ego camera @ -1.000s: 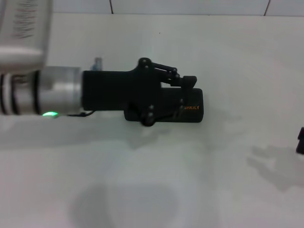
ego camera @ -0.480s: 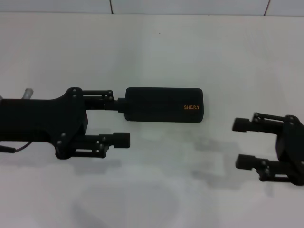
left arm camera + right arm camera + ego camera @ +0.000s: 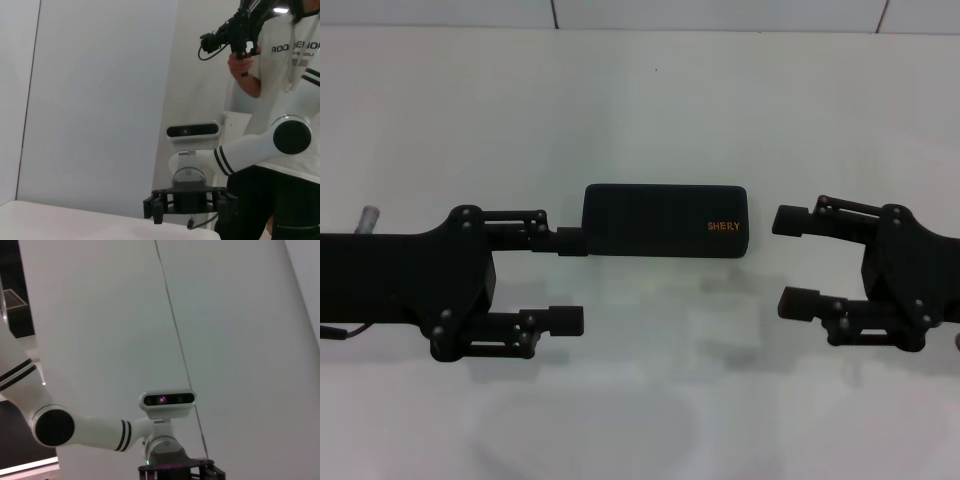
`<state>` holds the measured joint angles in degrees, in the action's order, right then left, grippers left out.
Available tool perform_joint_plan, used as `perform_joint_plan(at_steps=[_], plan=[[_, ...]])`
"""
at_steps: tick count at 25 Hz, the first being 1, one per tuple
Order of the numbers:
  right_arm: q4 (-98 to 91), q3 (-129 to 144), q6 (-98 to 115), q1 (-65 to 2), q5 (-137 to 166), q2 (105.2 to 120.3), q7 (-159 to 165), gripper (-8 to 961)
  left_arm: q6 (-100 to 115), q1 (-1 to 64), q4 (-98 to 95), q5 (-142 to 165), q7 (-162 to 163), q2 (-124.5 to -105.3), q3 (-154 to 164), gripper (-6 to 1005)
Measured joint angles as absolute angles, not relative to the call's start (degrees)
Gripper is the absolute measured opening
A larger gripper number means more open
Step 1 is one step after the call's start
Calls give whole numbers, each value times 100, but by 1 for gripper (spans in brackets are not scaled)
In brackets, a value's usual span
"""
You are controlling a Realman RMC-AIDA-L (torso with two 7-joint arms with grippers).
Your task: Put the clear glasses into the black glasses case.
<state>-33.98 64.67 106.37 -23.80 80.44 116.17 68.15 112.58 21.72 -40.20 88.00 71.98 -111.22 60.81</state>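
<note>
matte black rectangular glasses case (image 3: 665,221) lies shut mid white desk (image 3: 650,110), left pincer (image 3: 566,280) and right pincer (image 3: 790,260) both spread empty high above the desk, clear glasses not visible.

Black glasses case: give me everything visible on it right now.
The black glasses case is a matte black rectangular box with rounded corners, lid shut, lying flat on the white table near the middle. Small orange "SHERY" lettering sits near its end on the robot's right. The left gripper, open, has its upper fingertip well above the level of the case's left end, not touching it. The right gripper, open, is apart from the other end. No glasses visible.
</note>
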Motion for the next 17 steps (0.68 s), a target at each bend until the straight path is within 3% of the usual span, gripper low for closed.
perform_joint_plan(at_steps=[10, 17], plan=[[-3224, 6984, 10458, -2521, 7653, 11619, 6521, 856, 11246, 2162, -3985, 9057, 7152, -11120, 5985, 662], [-3172, 7031, 10442, -2637, 7625, 11619, 6513, 856, 11239, 2162, -3980, 9100, 7106, -11136, 5981, 663]])
